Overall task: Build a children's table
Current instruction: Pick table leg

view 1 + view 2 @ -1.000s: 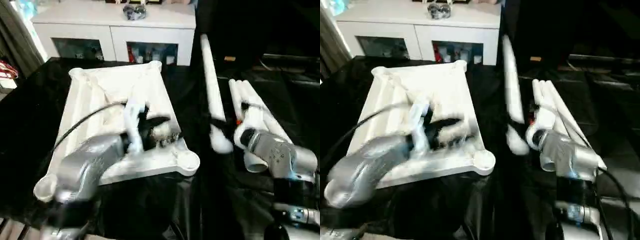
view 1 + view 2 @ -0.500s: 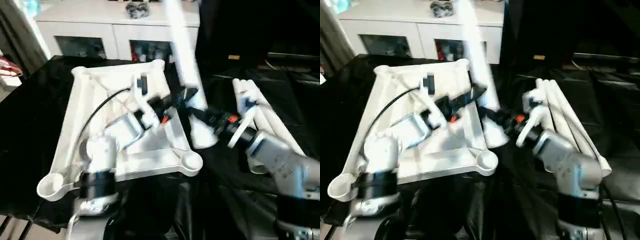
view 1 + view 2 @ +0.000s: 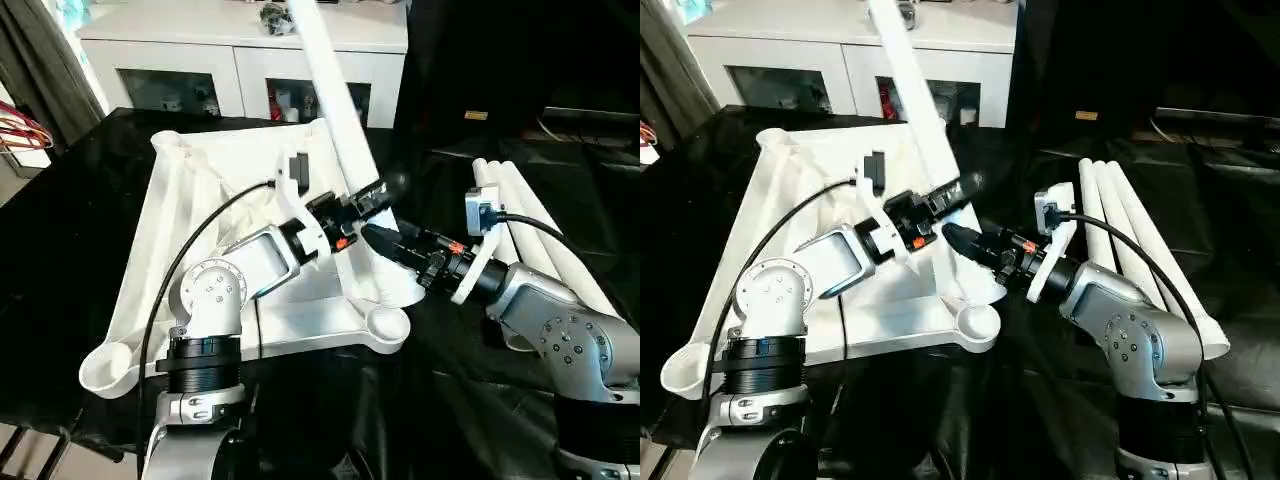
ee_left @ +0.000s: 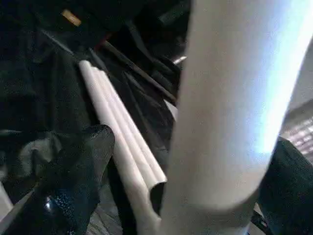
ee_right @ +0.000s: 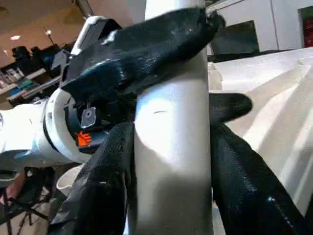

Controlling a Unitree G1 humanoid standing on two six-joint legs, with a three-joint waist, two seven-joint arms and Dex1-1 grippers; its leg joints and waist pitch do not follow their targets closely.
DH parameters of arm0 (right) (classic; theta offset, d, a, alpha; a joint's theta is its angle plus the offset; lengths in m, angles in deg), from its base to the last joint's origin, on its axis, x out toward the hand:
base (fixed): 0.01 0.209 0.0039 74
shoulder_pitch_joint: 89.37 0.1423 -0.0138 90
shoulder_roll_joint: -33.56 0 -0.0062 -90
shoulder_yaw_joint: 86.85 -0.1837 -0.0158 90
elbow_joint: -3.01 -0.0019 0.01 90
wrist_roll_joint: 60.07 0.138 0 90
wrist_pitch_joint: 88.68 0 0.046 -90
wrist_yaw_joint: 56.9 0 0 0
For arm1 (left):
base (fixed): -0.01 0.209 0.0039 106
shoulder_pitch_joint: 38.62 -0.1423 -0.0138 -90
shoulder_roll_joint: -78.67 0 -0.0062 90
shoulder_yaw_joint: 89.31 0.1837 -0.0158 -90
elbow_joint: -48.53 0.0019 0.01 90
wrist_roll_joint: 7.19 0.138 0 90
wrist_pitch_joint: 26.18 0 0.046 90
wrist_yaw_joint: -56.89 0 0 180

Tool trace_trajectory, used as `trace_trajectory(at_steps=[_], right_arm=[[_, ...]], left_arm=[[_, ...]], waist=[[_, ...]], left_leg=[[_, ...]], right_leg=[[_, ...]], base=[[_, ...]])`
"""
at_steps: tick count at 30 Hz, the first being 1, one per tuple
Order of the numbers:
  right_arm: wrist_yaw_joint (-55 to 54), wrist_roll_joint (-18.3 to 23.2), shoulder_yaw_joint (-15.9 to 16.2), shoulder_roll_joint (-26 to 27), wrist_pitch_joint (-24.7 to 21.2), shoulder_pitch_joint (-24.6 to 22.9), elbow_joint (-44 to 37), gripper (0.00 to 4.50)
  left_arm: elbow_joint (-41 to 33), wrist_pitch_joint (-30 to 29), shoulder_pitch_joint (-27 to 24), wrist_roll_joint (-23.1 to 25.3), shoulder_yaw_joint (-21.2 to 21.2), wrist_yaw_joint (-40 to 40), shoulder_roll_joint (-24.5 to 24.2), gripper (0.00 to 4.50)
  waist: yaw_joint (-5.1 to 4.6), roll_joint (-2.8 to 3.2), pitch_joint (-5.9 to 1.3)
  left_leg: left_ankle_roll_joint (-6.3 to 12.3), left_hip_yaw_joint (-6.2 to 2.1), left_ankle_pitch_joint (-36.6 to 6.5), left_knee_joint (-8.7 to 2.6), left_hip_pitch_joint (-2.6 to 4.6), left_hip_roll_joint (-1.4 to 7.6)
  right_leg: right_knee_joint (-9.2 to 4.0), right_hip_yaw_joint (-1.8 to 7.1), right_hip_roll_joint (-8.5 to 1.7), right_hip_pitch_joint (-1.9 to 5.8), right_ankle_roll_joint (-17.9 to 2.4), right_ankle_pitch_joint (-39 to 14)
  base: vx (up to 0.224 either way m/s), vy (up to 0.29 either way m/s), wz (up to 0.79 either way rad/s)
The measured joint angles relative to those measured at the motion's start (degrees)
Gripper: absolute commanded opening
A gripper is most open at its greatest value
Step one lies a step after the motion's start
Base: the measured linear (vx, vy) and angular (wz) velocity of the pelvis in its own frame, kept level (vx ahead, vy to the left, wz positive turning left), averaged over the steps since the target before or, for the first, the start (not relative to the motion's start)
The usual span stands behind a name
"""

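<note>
The children's table top lies upside down on the black surface, ribs and corner sockets facing up. My right gripper is shut on one white leg, its fingers pressing both sides of the tube. The leg leans up and away to the left. Its flared lower end sits at the top's right rim, just behind the near right socket. My left gripper stands open around the same leg, slightly higher, one finger clear of the tube.
Three more white legs lie side by side on the black cloth to the right. A white cabinet with glass doors stands behind the table. The black surface's near edge runs close under the top's near left socket.
My right gripper has carried the leg leftward from beside the other legs and tipped it up over the top's right rim. My left gripper has moved across above the top to the leg.
</note>
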Motion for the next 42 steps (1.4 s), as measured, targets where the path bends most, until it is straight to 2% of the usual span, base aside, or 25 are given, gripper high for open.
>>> trace_trajectory(at_steps=[2, 5, 11, 18, 22, 23, 25, 29, 31, 32, 35, 42], right_arm=[[-0.7, -1.94, 1.74, -0.18, 1.57, 0.0, 0.1, 1.89], [-3.28, -5.98, 4.4, 0.52, 4.21, 0.04, 0.28, 1.89], [-6.73, -8.91, 8.47, 2.95, 6.73, 0.18, 0.29, 1.89], [-10.54, -11.97, 10.48, 4.83, 7.52, 0.22, 0.62, 1.89], [-11.26, -12.31, 10.82, 4.85, 8.01, 0.22, 0.62, 1.89], [-11.27, -12.4, 10.86, 4.79, 8.17, 0.22, 0.62, 2.24], [-11.34, -12.48, 10.86, 4.67, 8.41, 0.22, 0.61, 2.59], [-10.76, -10.72, 9.41, 3.79, 7.99, 0.23, 0.07, 2.68], [-7.98, -8.83, 8.86, 0.55, 5.99, 0.28, -0.9, 3.04], [-6.15, -7.88, 8.72, -1.33, 5.0, 0.35, -1.31, 3.04], [-1.88, -6.08, 8.21, -4.64, 3.06, 0.58, -1.41, 3.1], [11.62, 1.67, 6.17, -12.58, -1.23, 2.2, 0.99, 3.1]], left_arm=[[-0.04, 0.03, 0.07, 0.05, -0.15, -1.42, 0.05, 4.5], [-0.23, -0.45, 0.39, 0.03, -1.09, -4.25, 0.4, 4.14], [-0.7, -0.53, 0.43, 0.16, -1.17, -10.99, 0.63, 3.67], [-0.69, 0.31, 0.44, 0.0, -1.57, -14.98, 0.69, 3.1], [-0.68, 1.29, 0.46, -0.57, -0.83, -15.67, 0.69, 2.73], [-0.68, 1.5, 0.47, -0.7, -0.62, -15.66, 0.69, 2.63], [-0.69, 2.1, 0.47, -0.62, 0.03, -15.28, 0.65, 2.49], [-1.04, 3.84, 0.56, 2.05, 3.22, -10.89, -0.6, 2.26], [-1.8, 4.01, 0.56, 2.5, 7.22, -6.08, -3.44, 2.03], [-2.04, 3.99, 0.57, 2.44, 8.25, -3.95, -4.6, 2.03], [-2.33, 3.92, 0.6, 2.29, 9.77, 0.21, -6.17, 1.98], [-2.37, 3.12, 1.43, -0.42, 11.66, 13.95, -11.41, 1.96]], waist=[[-0.03, 0.01, 0.0], [-0.05, 0.0, 0.0], [-0.06, 0.0, 0.0], [-0.08, 0.06, -0.01], [-0.09, 0.11, -0.01], [-0.1, 0.11, 0.0], [-0.1, 0.14, 0.0], [-0.1, 0.24, 0.05], [-0.02, 0.25, 0.05], [-0.04, 0.26, 0.04], [-0.22, 0.27, 0.03], [-0.18, 0.2, 0.04]], left_leg=[[0.0, 0.0, 0.0, 0.0, 0.0, 0.0], [-0.02, -0.01, -0.01, 0.0, 0.0, 0.0], [0.0, -0.02, -0.02, -0.03, -0.04, 0.0], [-0.22, -0.03, -0.19, -0.04, -0.14, 0.0], [-0.2, -0.03, -0.21, -0.04, -0.2, -0.02], [-0.2, -0.03, -0.21, -0.04, -0.2, -0.02], [-0.2, -0.03, -0.21, -0.04, -0.2, -0.02], [-0.19, -0.03, -0.21, -0.04, -0.2, -0.02], [-0.17, -0.02, -0.22, -0.04, -0.2, -0.03], [-0.16, -0.01, -0.23, -0.03, -0.19, -0.04], [-0.16, -0.01, -0.22, -0.04, -0.17, -0.03], [0.18, 0.05, -0.02, -0.02, -0.13, -0.01]], right_leg=[[0.0, 0.0, 0.0, 0.0, 0.0, 0.0], [0.0, -0.01, 0.0, 0.0, 0.0, 0.0], [-0.1, -0.02, 0.0, 0.0, 0.02, 0.01], [-0.33, -0.02, 0.01, 0.0, 0.25, 0.15], [-0.5, 0.01, 0.01, 0.01, 0.35, 0.27], [-0.51, 0.01, 0.01, 0.01, 0.35, 0.28], [-0.51, 0.01, 0.01, 0.01, 0.36, 0.28], [-0.52, 0.01, 0.01, 0.01, 0.37, 0.3], [-0.53, 0.03, 0.01, 0.02, 0.38, 0.3], [-0.53, 0.05, 0.01, 0.02, 0.38, 0.31], [-0.5, 0.05, 0.01, 0.02, 0.38, 0.31], [-0.48, 0.06, 0.01, 0.03, 0.32, 0.35]], base=[[0.0, 0.0, 0.0], [0.0, 0.0, 0.0], [0.0, 0.0, 0.0], [0.0, 0.0, 0.0], [0.0, 0.0, 0.0], [0.0, 0.0, 0.0], [0.0, 0.0, 0.0], [0.0, 0.0, 0.0], [0.0, 0.0, 0.0], [0.0, 0.0, 0.0], [0.0, 0.0, 0.0], [0.0, 0.0, 0.0]])
